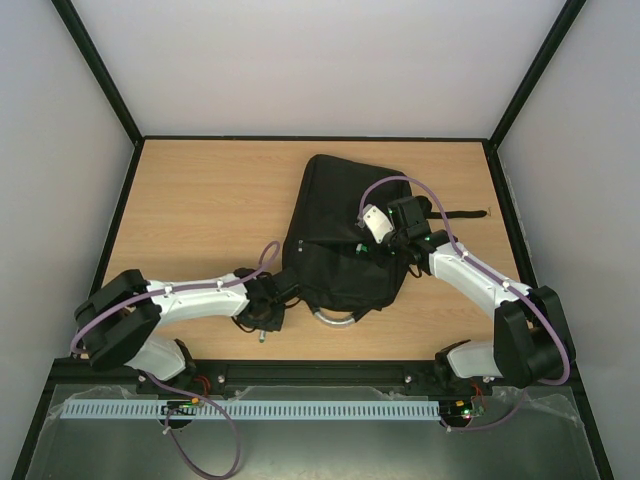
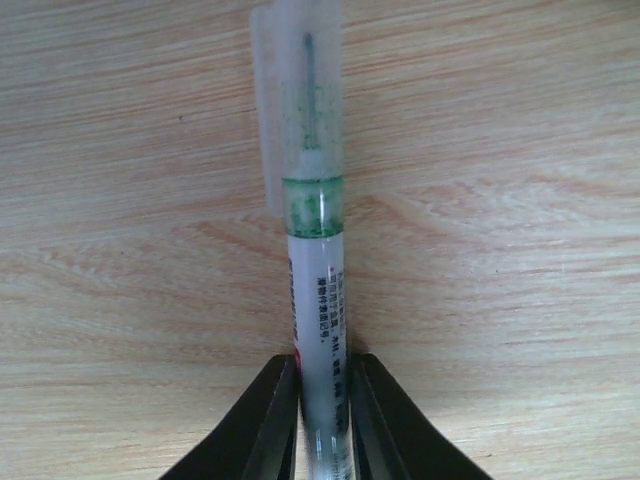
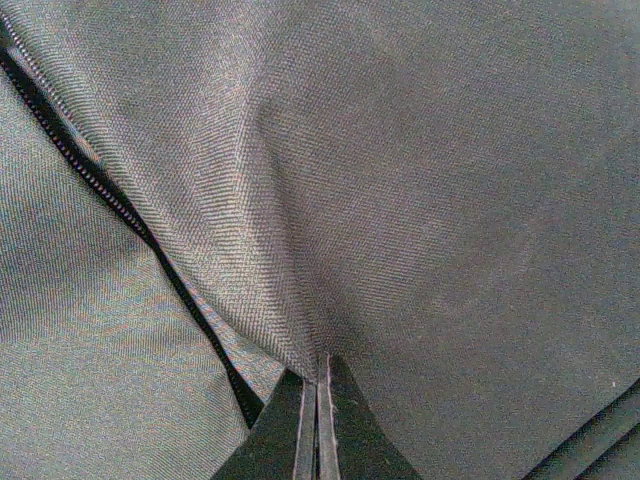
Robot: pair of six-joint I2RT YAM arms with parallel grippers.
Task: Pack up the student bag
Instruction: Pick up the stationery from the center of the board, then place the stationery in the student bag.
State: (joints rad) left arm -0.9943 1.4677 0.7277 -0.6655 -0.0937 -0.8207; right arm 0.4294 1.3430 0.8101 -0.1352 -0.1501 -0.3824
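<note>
The student bag (image 1: 340, 215), a large black fabric backpack, lies on the wooden table (image 1: 200, 210) right of the middle. My right gripper (image 1: 377, 250) rests on its near half. In the right wrist view that gripper (image 3: 318, 385) is shut, pinching a raised fold of the bag's fabric (image 3: 450, 200) beside a zip line (image 3: 120, 205). My left gripper (image 1: 264, 322) is low over the table at the bag's near left corner. In the left wrist view it (image 2: 325, 400) is shut on a white pen (image 2: 315, 260) with a green band and a translucent cap, pointing away over the wood.
A grey curved handle (image 1: 336, 319) sticks out of the bag's near edge, next to the left gripper. A black strap (image 1: 465, 213) trails right toward the table's black edge rail (image 1: 505, 200). White walls enclose the table on three sides.
</note>
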